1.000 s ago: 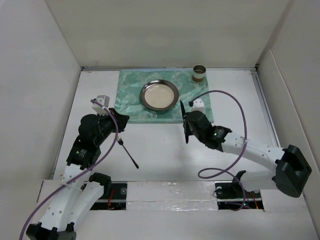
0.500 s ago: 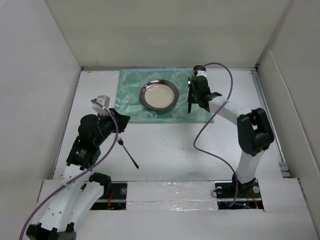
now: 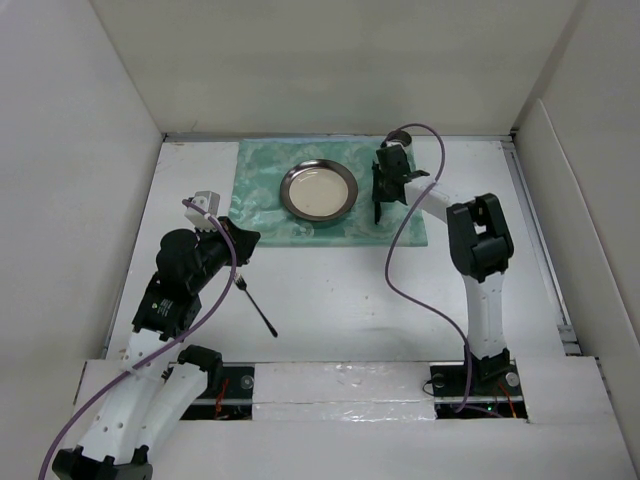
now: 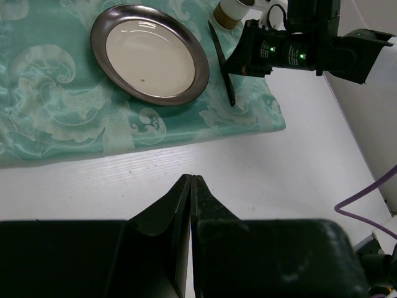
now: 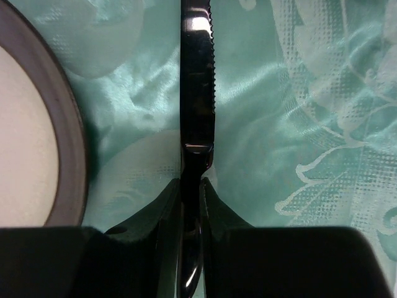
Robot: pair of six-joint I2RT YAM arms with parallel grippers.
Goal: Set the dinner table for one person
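Observation:
The dinner table (image 3: pixel 330 290) is a white tabletop with upright panels. A green marbled placemat (image 3: pixel 265 190) lies at its far middle with a silver plate (image 3: pixel 318 190) on it. My right gripper (image 3: pixel 379 196) is shut on a black serrated knife (image 5: pixel 197 81), holding it low over the mat just right of the plate rim (image 5: pixel 65 130). The knife (image 4: pixel 222 65) lies parallel to the plate's right side. A black fork (image 3: pixel 257 306) lies on the bare table near my left gripper (image 3: pixel 236 247), which is shut and empty (image 4: pixel 191 181).
A small tan cup (image 3: pixel 400 138) stands at the mat's far right corner, partly hidden behind the right wrist; it also shows in the left wrist view (image 4: pixel 228 9). Purple cables hang from both arms.
My right arm swung from the table's middle out to the far right of the plate, carrying the knife over the mat. The left arm and fork have not moved.

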